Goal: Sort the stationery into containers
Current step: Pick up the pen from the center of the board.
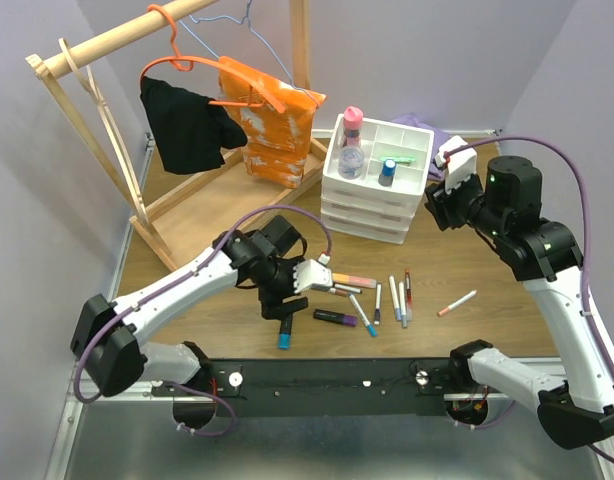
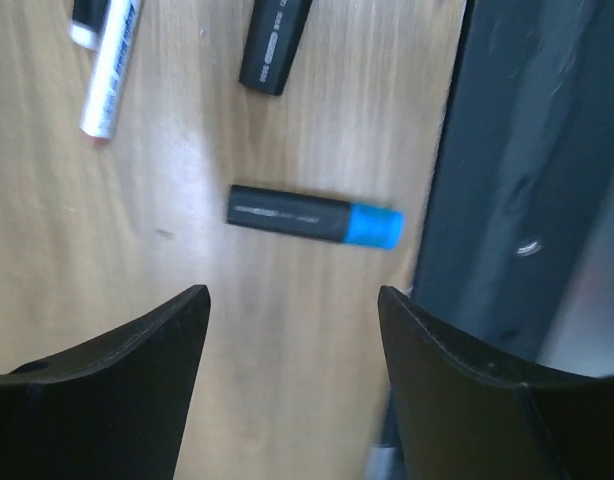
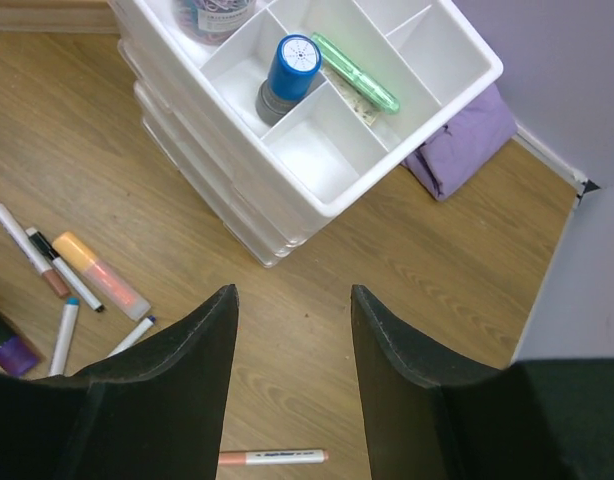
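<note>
Above the near table edge my left gripper (image 1: 279, 306) (image 2: 292, 300) stands open and empty. A black highlighter with a blue cap (image 1: 285, 336) (image 2: 312, 218) lies flat just beyond its fingertips. Loose stationery sits to its right: a purple highlighter (image 1: 335, 318), a pastel highlighter (image 1: 353, 281), several thin pens (image 1: 395, 297) and an orange-capped pen (image 1: 457, 303) (image 3: 272, 457) lying apart. The white organiser's divided tray (image 1: 419, 133) (image 3: 467, 85) holds a pink-capped bottle (image 1: 353, 120), a blue-capped bottle (image 1: 388, 170) (image 3: 290, 65) and a green pen (image 3: 355, 72). Raised beside the tray's right side, my right gripper (image 1: 439, 200) (image 3: 294, 295) is open with nothing in it.
A wooden clothes rack (image 1: 87, 110) stands at the back left, with a black garment (image 1: 187, 125) and an orange bag (image 1: 272, 125) on hangers. A purple cloth (image 3: 462, 145) lies behind the organiser. A black rail (image 1: 327, 378) runs along the near edge.
</note>
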